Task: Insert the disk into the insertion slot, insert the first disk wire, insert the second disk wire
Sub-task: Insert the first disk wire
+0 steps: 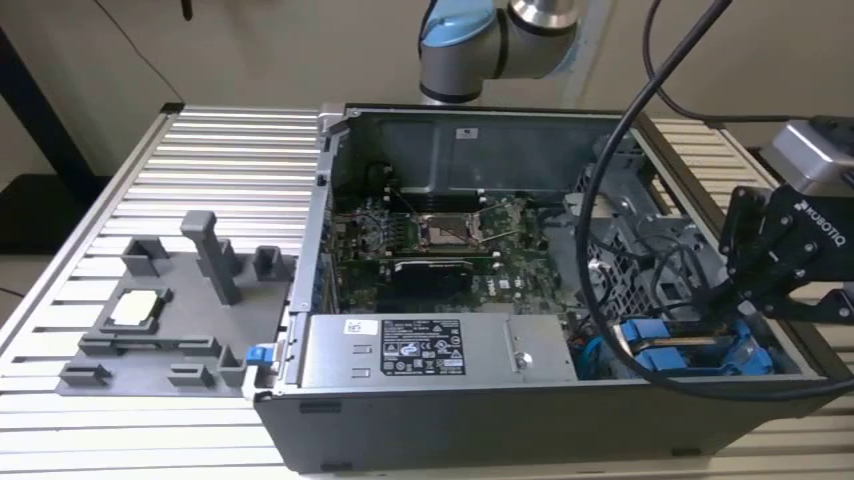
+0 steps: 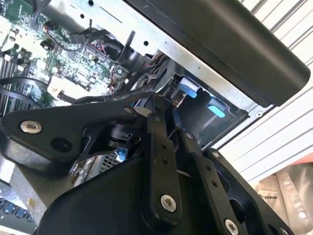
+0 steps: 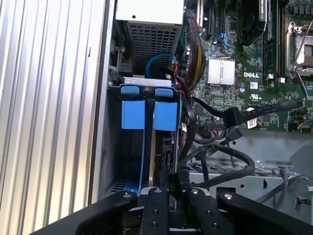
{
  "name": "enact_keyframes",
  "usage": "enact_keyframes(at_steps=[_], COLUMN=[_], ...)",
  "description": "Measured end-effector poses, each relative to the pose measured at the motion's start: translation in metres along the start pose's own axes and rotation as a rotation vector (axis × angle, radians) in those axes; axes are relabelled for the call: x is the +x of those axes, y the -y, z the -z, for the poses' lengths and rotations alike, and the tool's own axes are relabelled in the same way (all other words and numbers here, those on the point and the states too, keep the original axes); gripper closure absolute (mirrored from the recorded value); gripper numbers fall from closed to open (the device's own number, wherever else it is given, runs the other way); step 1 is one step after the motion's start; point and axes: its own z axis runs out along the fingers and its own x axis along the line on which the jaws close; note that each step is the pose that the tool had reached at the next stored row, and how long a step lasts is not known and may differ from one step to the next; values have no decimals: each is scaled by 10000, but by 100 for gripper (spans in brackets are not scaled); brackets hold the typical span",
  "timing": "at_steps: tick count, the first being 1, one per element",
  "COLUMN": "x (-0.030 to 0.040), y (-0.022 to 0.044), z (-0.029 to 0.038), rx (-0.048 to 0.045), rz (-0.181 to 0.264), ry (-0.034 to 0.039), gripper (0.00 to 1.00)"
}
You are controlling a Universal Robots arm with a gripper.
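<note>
OPEN CASE, DRIVE BAY: The hand (image 3: 171,183), fingers drawn narrow on a black cable plug (image 3: 172,176), hangs at the drive cage (image 3: 146,81). In the first wrist view the disk (image 3: 165,116) sits seated there beside a second blue carrier (image 3: 133,115). The exterior view takes in the whole open computer case (image 1: 400,440) on the ribbed bench (image 1: 214,150), with a grey fixture tray (image 1: 174,300) to the exterior view's left.
</note>
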Motion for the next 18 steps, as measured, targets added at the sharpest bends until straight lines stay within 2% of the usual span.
enact_keyframes(at_steps=[4, 7, 8, 18], x=[26, 28, 28, 60], y=[3, 4, 4, 5], z=[-22, -34, -36, -47], rx=[4, 10, 10, -12], rz=[5, 19, 21, -6], ry=[88, 195, 207, 221], gripper=[81, 81, 81, 81])
